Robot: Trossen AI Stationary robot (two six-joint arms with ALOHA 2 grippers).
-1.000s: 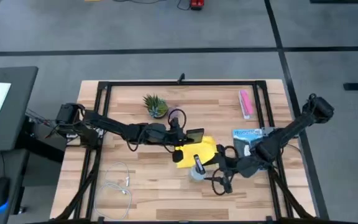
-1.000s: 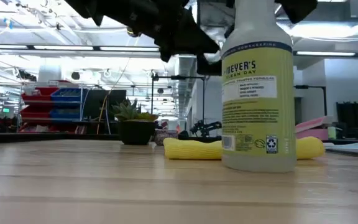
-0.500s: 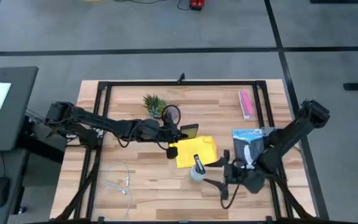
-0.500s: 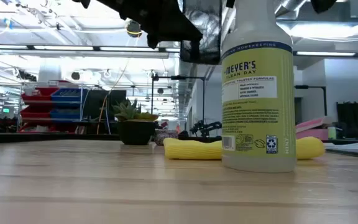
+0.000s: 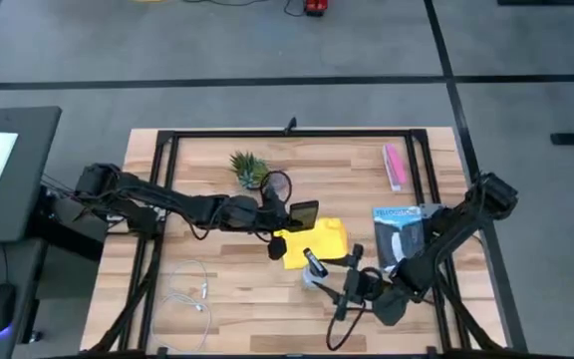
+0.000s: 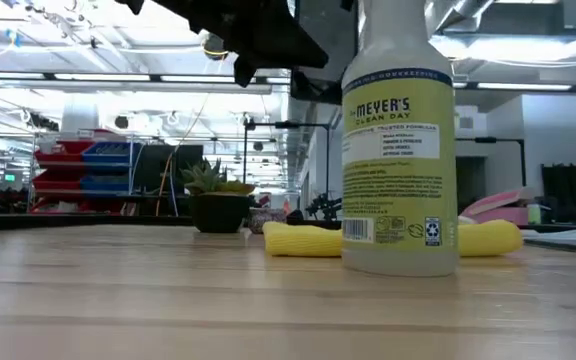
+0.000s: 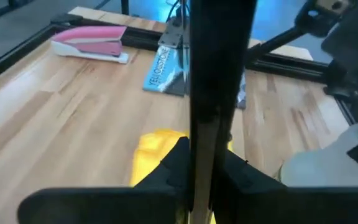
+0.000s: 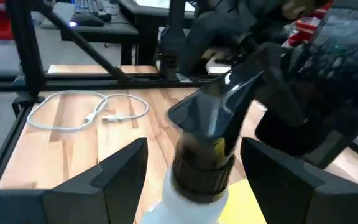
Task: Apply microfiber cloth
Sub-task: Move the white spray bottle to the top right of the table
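From above, you are seeing the yellow cloth [image 5: 315, 243] lying flat on the table [image 5: 207, 299], around the middle and a little toward the right edge. The left gripper [image 5: 289, 214] is hanging at the cloth's far left corner and is holding the black phone [image 5: 304, 213] on its edge. The spray bottle [image 5: 313, 269] is standing at the cloth's near edge, and the right gripper [image 5: 339, 289] is sitting just beside it on the near right side. A small plant [image 5: 248, 168] is standing toward the far edge, a pink stapler [image 5: 394, 166] is lying near the far right corner, a blue booklet [image 5: 399, 227] is lying by the right edge, and a white cable [image 5: 188, 290] is lying near the near left corner.

At table height, you are seeing the bottle [image 6: 399, 150] upright in front, with the cloth [image 6: 303, 240] flat behind it.

In the left wrist view, the fingers [image 7: 180, 165] are gripping the phone [image 7: 219, 68], with the cloth [image 7: 157, 155] under it.

In the right wrist view, the fingers [image 8: 120, 171] are standing wide on both sides of the bottle's neck [image 8: 207, 158], and you cannot tell if they are touching it.
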